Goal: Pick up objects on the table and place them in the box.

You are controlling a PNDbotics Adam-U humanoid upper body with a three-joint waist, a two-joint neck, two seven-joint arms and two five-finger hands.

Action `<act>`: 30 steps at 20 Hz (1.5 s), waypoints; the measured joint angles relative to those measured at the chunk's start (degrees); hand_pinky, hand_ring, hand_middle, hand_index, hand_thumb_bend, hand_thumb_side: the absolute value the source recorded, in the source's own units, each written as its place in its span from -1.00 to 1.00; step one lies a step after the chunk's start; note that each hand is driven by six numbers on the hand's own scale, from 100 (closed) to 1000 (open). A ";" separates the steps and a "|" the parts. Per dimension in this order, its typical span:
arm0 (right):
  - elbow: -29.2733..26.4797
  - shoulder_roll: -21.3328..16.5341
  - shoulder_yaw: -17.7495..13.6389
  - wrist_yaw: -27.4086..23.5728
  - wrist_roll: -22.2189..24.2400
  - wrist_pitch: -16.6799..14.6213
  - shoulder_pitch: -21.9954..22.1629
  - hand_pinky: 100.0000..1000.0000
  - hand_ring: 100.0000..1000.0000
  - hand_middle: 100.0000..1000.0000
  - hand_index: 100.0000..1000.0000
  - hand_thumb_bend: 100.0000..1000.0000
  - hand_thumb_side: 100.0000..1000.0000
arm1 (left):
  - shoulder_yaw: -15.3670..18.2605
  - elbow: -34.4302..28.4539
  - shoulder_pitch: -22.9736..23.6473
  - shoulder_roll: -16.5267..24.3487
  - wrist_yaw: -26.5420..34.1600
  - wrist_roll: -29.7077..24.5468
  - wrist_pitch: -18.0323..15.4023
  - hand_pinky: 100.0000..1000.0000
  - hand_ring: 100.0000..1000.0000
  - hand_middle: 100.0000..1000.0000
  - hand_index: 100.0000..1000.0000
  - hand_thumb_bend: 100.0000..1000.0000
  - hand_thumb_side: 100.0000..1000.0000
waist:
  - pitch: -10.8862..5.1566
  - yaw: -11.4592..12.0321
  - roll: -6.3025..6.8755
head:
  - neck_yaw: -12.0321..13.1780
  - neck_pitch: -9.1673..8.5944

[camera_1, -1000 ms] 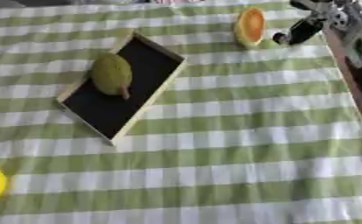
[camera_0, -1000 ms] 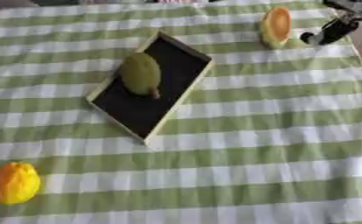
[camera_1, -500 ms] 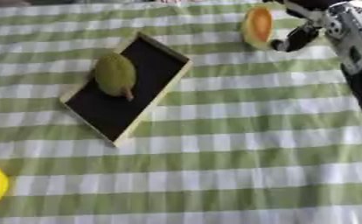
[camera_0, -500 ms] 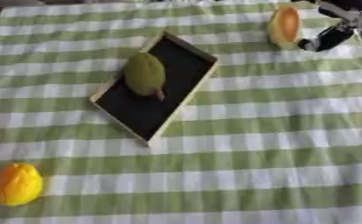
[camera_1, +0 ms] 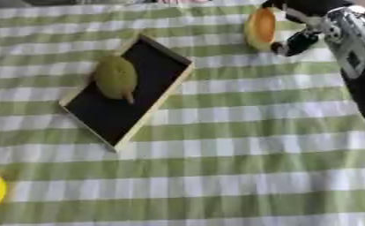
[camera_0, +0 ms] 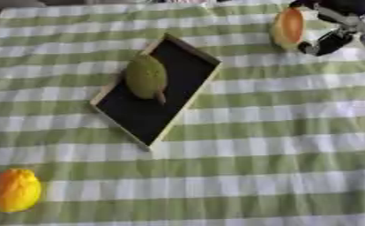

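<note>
Background: table covering only.
Green-and-white checked cloth [camera_0: 278, 132] covers the whole work surface, seemingly flat; dark strip at the far edge, unidentifiable.

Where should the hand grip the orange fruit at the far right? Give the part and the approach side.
Probably across its rounded near and far sides, coming from the right. The orange fruit is a thick half with a rounded back, and the right hand is already beside it on that side; the box lies to its left.

Looks like a home dining table, or perhaps a staged test bench: a green-and-white checked tablecloth [camera_0: 255, 132] covers it, with fruit laid about a shallow black box [camera_0: 158, 90].
</note>
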 measured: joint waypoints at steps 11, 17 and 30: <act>0.73 0.63 -0.03 1.05 1.62 -0.66 -1.00 0.84 0.81 0.63 0.76 -0.76 -1.00 | -0.18 0.00 -0.60 0.00 0.45 0.06 -0.07 0.68 0.49 0.40 0.77 0.14 -0.11 | 1.26 0.30 -0.16 | -0.39 -0.72; 1.24 1.07 -0.03 2.29 -2.49 0.67 -0.98 0.74 0.62 0.17 0.31 -1.00 -1.00 | -0.20 0.00 -0.77 0.00 0.52 0.16 -0.16 0.68 0.48 0.39 0.77 0.13 -0.11 | 1.51 0.46 -0.02 | -0.66 -0.98; -4.47 1.45 0.05 -0.46 -13.18 5.24 -0.96 0.70 0.49 0.04 0.17 -1.00 -1.00 | -0.26 0.00 0.07 0.00 0.48 0.07 0.16 0.68 0.49 0.40 0.77 0.13 -0.10 | -0.44 -0.79 0.23 | -0.35 0.92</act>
